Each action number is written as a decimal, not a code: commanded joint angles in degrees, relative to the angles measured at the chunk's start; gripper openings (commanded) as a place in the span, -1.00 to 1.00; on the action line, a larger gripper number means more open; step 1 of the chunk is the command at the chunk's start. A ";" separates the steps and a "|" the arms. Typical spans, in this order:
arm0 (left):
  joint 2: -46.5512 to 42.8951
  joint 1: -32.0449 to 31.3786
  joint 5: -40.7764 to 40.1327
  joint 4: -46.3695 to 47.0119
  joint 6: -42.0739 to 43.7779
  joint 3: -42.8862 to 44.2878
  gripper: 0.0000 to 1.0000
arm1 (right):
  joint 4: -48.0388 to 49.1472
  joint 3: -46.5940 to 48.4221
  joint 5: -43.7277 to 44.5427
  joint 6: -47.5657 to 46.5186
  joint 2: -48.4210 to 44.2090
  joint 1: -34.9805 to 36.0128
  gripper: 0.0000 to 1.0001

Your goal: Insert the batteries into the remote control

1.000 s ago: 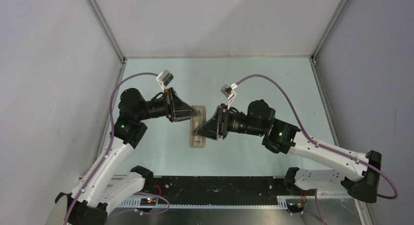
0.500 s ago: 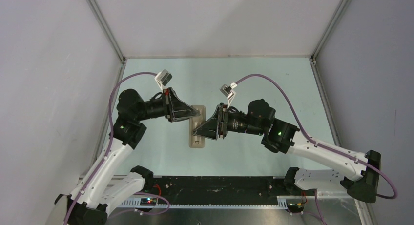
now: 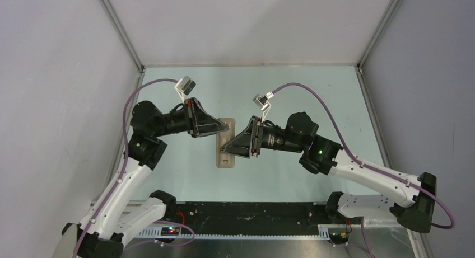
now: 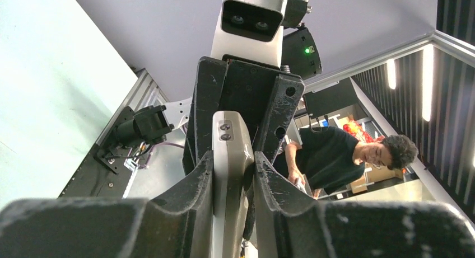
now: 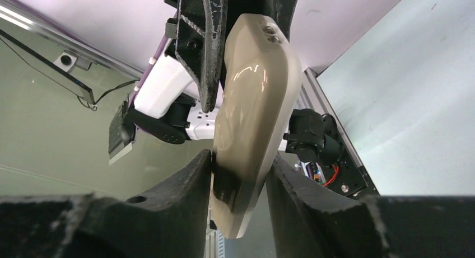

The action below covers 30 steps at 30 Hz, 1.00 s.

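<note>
Remote (image 5: 255, 101), plain back showing, is held between both grippers. Right gripper (image 5: 241, 179) pinches its nearer end, a finger pressed on each broad face. A dark patch sits between those fingers, too shadowed to read. Beyond, left gripper (image 4: 232, 174) clamps the farther end the same way. No batteries in sight. Likely step: steadying the remote to open its back. Next, one gripper must hold firm while the other lets go to work the cover.

Bright, even light — soft foreground blur
</note>
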 commanded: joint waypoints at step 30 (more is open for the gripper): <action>-3.19 0.23 -36.32 -33.14 23.68 0.49 -0.99 | -32.01 14.66 44.55 -12.64 9.98 11.65 0.89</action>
